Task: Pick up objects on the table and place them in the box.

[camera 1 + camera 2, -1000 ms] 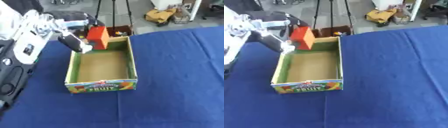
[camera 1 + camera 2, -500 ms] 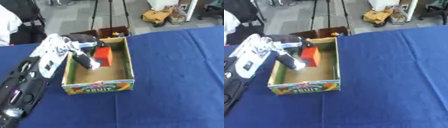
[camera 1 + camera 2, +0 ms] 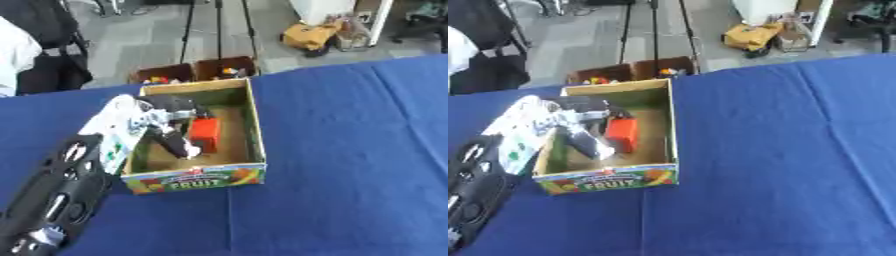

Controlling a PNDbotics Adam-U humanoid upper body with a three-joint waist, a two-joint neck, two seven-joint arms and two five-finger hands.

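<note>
1. Red block (image 3: 206, 134) is inside the box (image 3: 254, 131), seen against the brown floor, roughly mid-length, nearer the right wall than the left; a strip of floor shows between block and right wall
2. Left hand (image 3: 166, 131) reaches in over the box's left wall; fingers curled around the block's left side, dark thumb (image 3: 181, 146) angled down toward the near end of the floor. Whether the block rests on the floor or hangs in the grip, cannot tell
3. Box: open top, green inner walls, "FRUIT" print on the near face; far end of the floor behind the block is bare, near end partly covered by the thumb
4. Left arm (image 3: 61, 190) runs from the lower left corner up to the box, lying along the outside of the left wall
5. Blue cloth table (image 3: 350, 150): wide open area right of the box and in front of it; the far edge runs just behind the box's far wall
6. Past that edge, on the grey floor: two small dark bins (image 3: 197, 72) close behind the box
7. Right hand not visible in either view
</note>
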